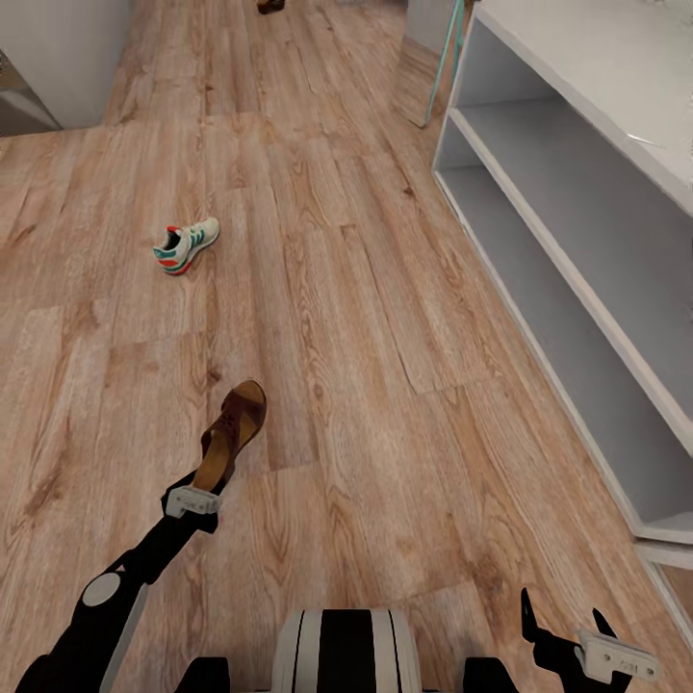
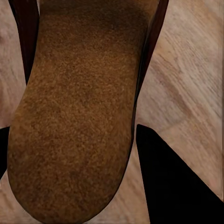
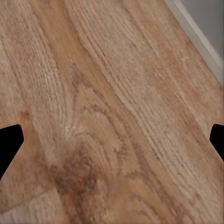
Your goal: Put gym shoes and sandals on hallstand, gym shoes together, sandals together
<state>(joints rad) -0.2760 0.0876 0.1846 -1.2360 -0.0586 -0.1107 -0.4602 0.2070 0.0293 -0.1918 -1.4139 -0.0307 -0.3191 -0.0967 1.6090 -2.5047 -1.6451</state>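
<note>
**Left tool on sandal, right tool idle**

Your left tool [image 1: 204,481] is clamped on a sandal [image 1: 231,433], heel end, w/ toe pointing away over the floor [image 1: 366,318]. Right tool [image 1: 568,616] spread apart, low nr the hallstand [image 1: 539,221]. One gym shoe [image 1: 187,244] lies on the floor further ahead.

Home corridor — shoe rack [image 1: 539,207] (plank floor [image 1: 366,318])

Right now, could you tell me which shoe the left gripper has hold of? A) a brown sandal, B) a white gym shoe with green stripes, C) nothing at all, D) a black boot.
A: in the head view the left gripper sits at the heel end of the brown sandal, and the left wrist view shows its tan footbed between the fingers; the gym shoe lies apart on the floor.
</note>
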